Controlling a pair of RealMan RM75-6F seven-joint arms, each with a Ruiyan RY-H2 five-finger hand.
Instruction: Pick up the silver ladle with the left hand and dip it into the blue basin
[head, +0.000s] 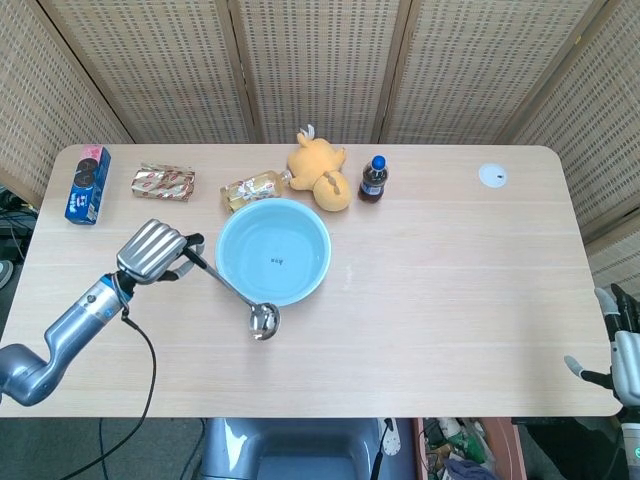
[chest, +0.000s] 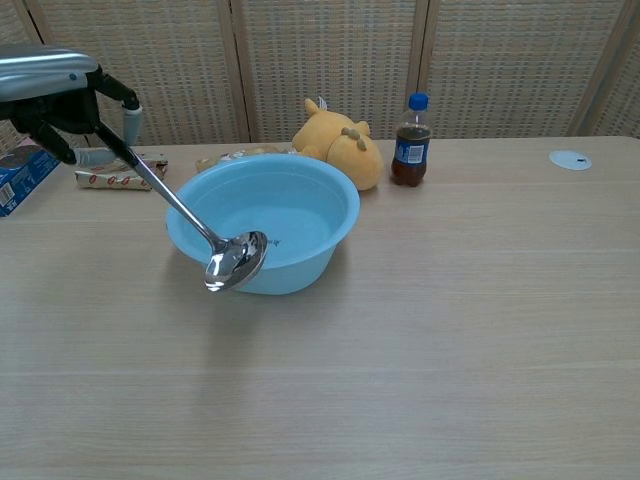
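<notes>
Silver in finish, the ladle (head: 232, 291) is held clear of the bench (head: 430, 300) by the left robot hand (head: 152, 252), whose fingers are clamped on the upper end of the handle. The handle slopes down and to the right from that grip. The bowl of the ladle (chest: 235, 260) is seen in the chest view in front of the near outer wall of the basin (chest: 262, 220), outside it and not dipped. In the head view the bowl lies just past the basin's (head: 273, 250) near rim.

The blue basin stands left of centre on the bench. Whether it holds liquid cannot be told. The left robot hand is seen just to the left of it.

Behind the basin, a yellow plush toy (head: 319, 170) and a dark bottle (head: 373, 179) with a blue cap are noted side by side. A wrapped packet (head: 252, 188) lies just left of the toy, a second packet (head: 164, 182) further left, and a blue box (head: 88, 184) near the far-left corner. A white disc (head: 492, 176) is noted near the far-right corner.

The right robot hand (head: 620, 345) is seen at the lower right edge of the head view, off the bench, holding nothing, fingers apart.
</notes>
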